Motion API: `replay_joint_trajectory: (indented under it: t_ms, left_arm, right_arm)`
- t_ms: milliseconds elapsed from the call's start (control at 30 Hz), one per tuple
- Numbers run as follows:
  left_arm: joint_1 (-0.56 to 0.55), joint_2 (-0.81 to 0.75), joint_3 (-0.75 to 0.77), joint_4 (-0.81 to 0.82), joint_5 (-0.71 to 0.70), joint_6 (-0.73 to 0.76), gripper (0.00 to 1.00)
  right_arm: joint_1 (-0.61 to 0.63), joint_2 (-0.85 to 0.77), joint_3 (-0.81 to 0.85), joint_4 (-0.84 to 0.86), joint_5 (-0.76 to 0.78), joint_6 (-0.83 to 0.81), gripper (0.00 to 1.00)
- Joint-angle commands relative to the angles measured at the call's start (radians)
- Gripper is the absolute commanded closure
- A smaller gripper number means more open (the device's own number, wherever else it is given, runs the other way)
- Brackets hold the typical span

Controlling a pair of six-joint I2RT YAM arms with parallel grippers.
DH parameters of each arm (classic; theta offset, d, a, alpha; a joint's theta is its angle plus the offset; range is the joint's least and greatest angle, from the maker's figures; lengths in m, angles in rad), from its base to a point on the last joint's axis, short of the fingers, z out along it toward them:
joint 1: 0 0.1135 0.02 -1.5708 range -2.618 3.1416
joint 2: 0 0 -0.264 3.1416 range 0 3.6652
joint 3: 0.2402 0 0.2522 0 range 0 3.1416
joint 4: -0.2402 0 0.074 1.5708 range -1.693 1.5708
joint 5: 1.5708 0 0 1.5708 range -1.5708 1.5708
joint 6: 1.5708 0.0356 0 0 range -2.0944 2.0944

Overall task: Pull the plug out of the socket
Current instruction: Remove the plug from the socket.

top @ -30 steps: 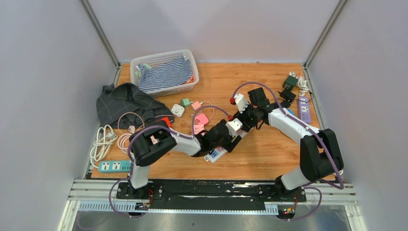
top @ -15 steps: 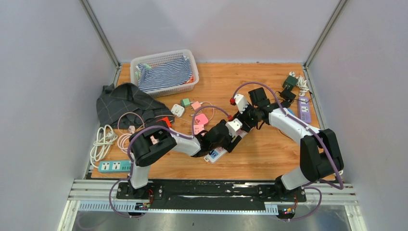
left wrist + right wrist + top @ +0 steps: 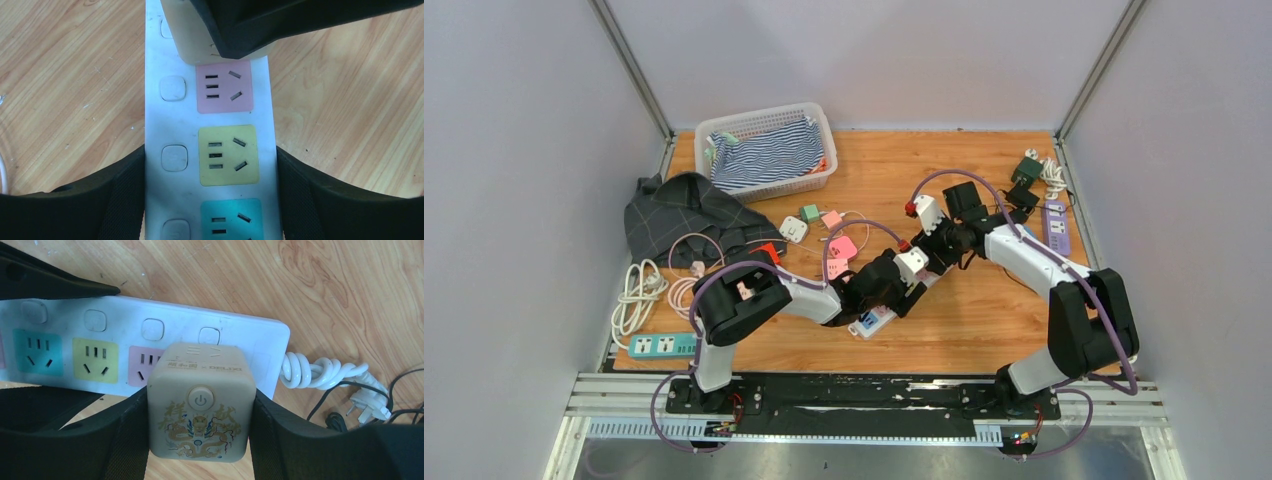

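1. Left gripper (image 3: 211, 170): the jaws are clamped on the white power strip (image 3: 160, 125). One finger presses each long edge, level with the yellow outlet (image 3: 228, 155).
2. Right gripper (image 3: 200, 435): the jaws are clamped on the beige cube plug (image 3: 200, 390), with a finger against its left face and another against its right face.
3. The beige cube plug sits on the white power strip at the outlet position nearest the cord end, just beside the pink outlet (image 3: 224, 86). Its outer face carries a round power button and a gold ornament. It cannot be determined whether the pins are seated.
4. Outlet order running away from the plug: pink, yellow, then the teal outlet (image 3: 231, 220). A white push switch stands beside each.
5. The strip lies flat on the wooden table (image 3: 325, 285). Its white cord (image 3: 320, 371) exits the end in a twisted coil.
6. From above, both arms meet at mid-table.
7. A white basket (image 3: 827, 135) holding striped cloth (image 3: 769, 150) stands at the far left, with a dark checked garment (image 3: 674, 215) just beside it.
8. A purple power strip (image 3: 1056, 228) lies at the right edge.
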Motion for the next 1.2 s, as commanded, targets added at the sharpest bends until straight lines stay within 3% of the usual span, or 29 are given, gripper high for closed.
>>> replay_joint_trajectory:
  t_ms: [0,67,167,333,433,500,700,800,900,1033,1167]
  left_arm:
    - [-0.002,0.035,-0.003,-0.03,0.032,0.041,1.0]
    - [-0.001,0.035,-0.003,-0.029,0.033,0.042,1.0]
    - [-0.002,0.034,-0.003,-0.029,0.035,0.042,1.0]
    - [-0.002,0.035,-0.003,-0.029,0.037,0.042,1.0]
    - [-0.002,0.035,-0.003,-0.029,0.037,0.042,1.0]
    - [-0.001,0.034,-0.002,-0.028,0.04,0.042,1.0]
    - [-0.003,0.035,-0.003,-0.029,0.044,0.043,1.0]
    - [-0.001,0.035,-0.003,-0.029,0.047,0.043,1.0]
    - [-0.002,0.035,-0.004,-0.028,0.047,0.043,1.0]
    - [-0.002,0.035,-0.002,-0.029,0.047,0.043,1.0]
    - [-0.001,0.035,-0.002,-0.029,0.047,0.043,1.0]
  right_arm:
    - [0.021,-0.029,0.008,-0.133,-0.301,-0.112,1.0]
    - [0.057,-0.028,0.022,-0.181,-0.398,-0.153,1.0]
    - [0.079,-0.041,0.026,-0.182,-0.411,-0.155,1.0]
    - [0.029,-0.021,0.008,-0.044,0.04,-0.028,1.0]
    - [-0.044,-0.026,0.007,-0.036,0.085,-0.001,1.0]
    - [-0.057,-0.052,-0.001,-0.037,0.048,-0.007,1.0]
    - [-0.017,-0.078,0.012,-0.168,-0.379,-0.14,1.0]
    - [0.027,-0.075,0.024,-0.201,-0.476,-0.175,1.0]
    - [0.043,-0.051,0.029,-0.161,-0.336,-0.122,1.0]
    - [0.001,-0.024,0.011,-0.04,0.072,-0.012,1.0]
    - [-0.055,-0.063,-0.011,-0.01,0.137,-0.004,1.0]
